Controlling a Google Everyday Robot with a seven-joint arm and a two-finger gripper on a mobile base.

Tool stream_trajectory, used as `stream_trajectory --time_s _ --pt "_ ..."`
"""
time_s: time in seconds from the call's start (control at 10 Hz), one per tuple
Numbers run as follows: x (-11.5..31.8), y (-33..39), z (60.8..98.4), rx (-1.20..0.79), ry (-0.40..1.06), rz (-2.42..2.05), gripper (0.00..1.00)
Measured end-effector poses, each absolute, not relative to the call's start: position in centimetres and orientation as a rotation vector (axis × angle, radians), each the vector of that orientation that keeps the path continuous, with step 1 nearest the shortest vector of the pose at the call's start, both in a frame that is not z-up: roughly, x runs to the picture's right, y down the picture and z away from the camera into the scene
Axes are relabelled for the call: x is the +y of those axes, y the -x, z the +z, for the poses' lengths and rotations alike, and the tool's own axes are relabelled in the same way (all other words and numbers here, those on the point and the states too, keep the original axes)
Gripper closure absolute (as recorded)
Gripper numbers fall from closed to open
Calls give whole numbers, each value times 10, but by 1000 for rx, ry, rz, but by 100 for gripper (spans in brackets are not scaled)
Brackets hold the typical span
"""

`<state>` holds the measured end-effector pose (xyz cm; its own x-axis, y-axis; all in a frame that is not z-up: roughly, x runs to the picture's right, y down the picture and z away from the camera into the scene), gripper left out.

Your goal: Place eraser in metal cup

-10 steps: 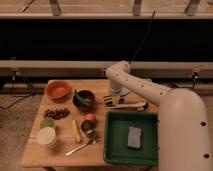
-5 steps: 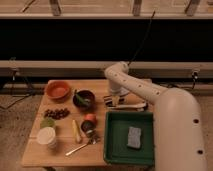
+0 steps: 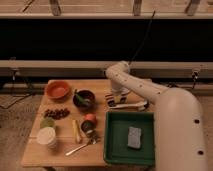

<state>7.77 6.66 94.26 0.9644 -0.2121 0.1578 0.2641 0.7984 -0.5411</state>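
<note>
Over the last second the jaws of the gripper (image 3: 116,96) have been brought from wide apart to pressed together, while the arm has been kept almost where it was, low over the back half of the bench (image 3: 35,152). The closing was made right at the eraser (image 3: 110,100), so a pinch on the eraser is judged to have been taken. The contact itself is hidden under the wrist. No lift can be made out: the eraser is seen at bench height, as it was before.

For the task this means that the grasp step is probably done and that the carry has not begun. The metal cup (image 3: 89,132) stands well apart from the jaws, toward the front edge of the bench and in front of the dark bowl (image 3: 83,99). A reddish round object (image 3: 90,119) lies between the jaws and the cup. A lift is judged necessary before any sideways travel, so that this object and the bowl are cleared.

The eraser shows as a small flat block with dark and pale stripes, directly beneath the jaws and partly covered by them. Just beside the jaws, on the side away from the bowl, a long white-handled tool (image 3: 129,105) lies close to the eraser and could be dragged along.
</note>
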Motion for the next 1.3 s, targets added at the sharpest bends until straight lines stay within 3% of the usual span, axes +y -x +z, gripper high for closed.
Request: stream_trajectory --time_s 0.2,0.6,0.9,1.3 --pt "58 -86 928 -85 573 -260 100" --pt "36 -89 852 -146 535 -284 100" --pt "60 -68 797 -204 525 -368 100" --pt "108 19 739 -286 517 -563 100"
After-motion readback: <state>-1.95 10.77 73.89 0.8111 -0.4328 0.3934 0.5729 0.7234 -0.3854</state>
